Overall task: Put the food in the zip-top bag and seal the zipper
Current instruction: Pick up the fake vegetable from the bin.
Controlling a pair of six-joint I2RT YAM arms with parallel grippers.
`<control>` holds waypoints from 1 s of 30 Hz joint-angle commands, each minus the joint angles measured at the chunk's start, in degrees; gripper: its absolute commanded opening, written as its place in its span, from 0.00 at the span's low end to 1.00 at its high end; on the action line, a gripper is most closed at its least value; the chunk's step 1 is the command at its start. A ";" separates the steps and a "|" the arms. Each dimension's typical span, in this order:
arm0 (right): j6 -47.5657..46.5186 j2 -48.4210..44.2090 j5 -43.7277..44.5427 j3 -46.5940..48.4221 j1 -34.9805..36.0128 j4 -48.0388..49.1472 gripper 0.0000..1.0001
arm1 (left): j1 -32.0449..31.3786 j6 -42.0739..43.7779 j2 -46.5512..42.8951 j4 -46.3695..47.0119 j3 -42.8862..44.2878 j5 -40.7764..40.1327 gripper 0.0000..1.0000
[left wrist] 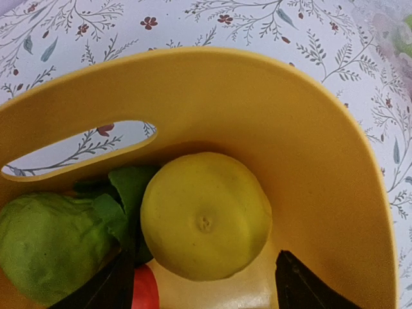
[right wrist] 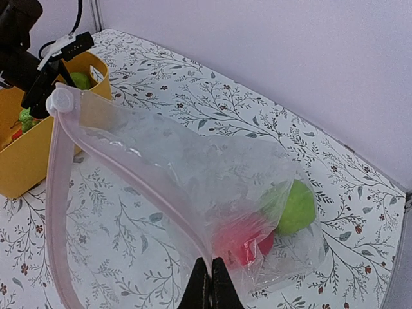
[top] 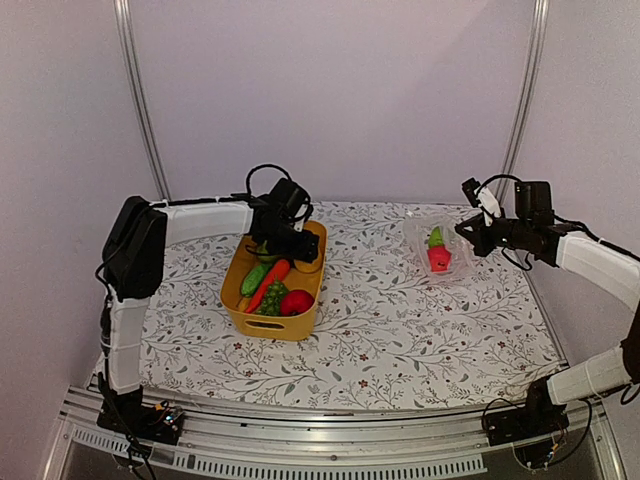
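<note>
the left gripper (top: 288, 238) hangs inside the far end of the yellow tub (top: 268, 322), its fingers (left wrist: 112, 290) spread wide to either side of a round yellow fruit (left wrist: 205, 215) and not touching it; the spread looks set to take that fruit across its middle. beside it in the tub lies a green vegetable (left wrist: 45, 248), with a carrot (top: 268, 285) and a red fruit (top: 296, 301) nearer the front. across the table (top: 400, 330), well apart from the tub, the right gripper (right wrist: 210, 283) is pressed together on the mouth edge of the zip-top bag (right wrist: 193, 161), lifting that edge so the mouth gapes for the next piece, as i read it. the bag rests on the table with a green piece (right wrist: 297, 206) and a red piece (right wrist: 248, 241) already at its closed end. its long axis seems to run across the table, mouth toward the tub, bottom away from it. the pink zipper (right wrist: 56, 193) curves unsealed, its white slider (right wrist: 61, 100) parked at one end
</note>
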 commanded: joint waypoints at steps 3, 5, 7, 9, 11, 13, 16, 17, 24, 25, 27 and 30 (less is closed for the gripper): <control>-0.68 1.19 0.70 -0.33 -0.43 0.02 0.00 | 1.88 -0.79 3.22 0.26 3.13 1.74 0.75; -0.69 1.30 0.63 -0.29 -0.48 -0.09 0.00 | 1.90 -0.49 3.97 0.55 4.07 1.57 0.75; -0.78 1.34 0.72 -0.24 -0.43 -0.22 0.00 | 1.88 -0.43 4.77 0.14 5.23 1.64 0.75; -0.78 1.24 0.79 -0.24 -0.43 -0.25 0.00 | 1.90 -0.56 5.56 -0.02 6.01 1.51 0.75; -0.78 1.01 0.77 -0.24 -0.54 -0.24 0.00 | 1.90 -0.60 6.27 -0.08 6.71 1.28 0.75; -0.73 0.87 0.82 -0.24 -0.60 -0.22 0.00 | 1.89 -0.66 7.00 -0.39 7.47 0.77 0.74; -0.78 0.78 0.74 -0.24 -0.63 -0.27 0.00 | 1.90 -0.85 7.42 -1.12 7.88 0.43 0.70; -0.81 0.71 0.72 -0.24 -0.66 -0.28 0.00 | 1.85 -0.92 7.22 -1.19 7.68 0.43 0.68; -0.82 0.42 0.45 -0.22 -0.75 -0.42 0.00 | 1.71 -1.45 3.98 -1.20 4.52 1.76 0.50; -0.86 0.35 0.41 -0.22 -0.74 -0.39 0.00 | 1.68 -1.55 3.30 -1.20 3.99 2.01 0.48; -0.90 0.27 0.39 -0.16 -0.76 -0.37 0.00 | 1.57 -1.82 1.93 -1.09 2.93 2.03 0.46; -0.87 0.16 0.37 -0.15 -0.72 -0.45 0.00 | 1.38 -2.35 -0.29 -1.07 1.07 1.88 0.45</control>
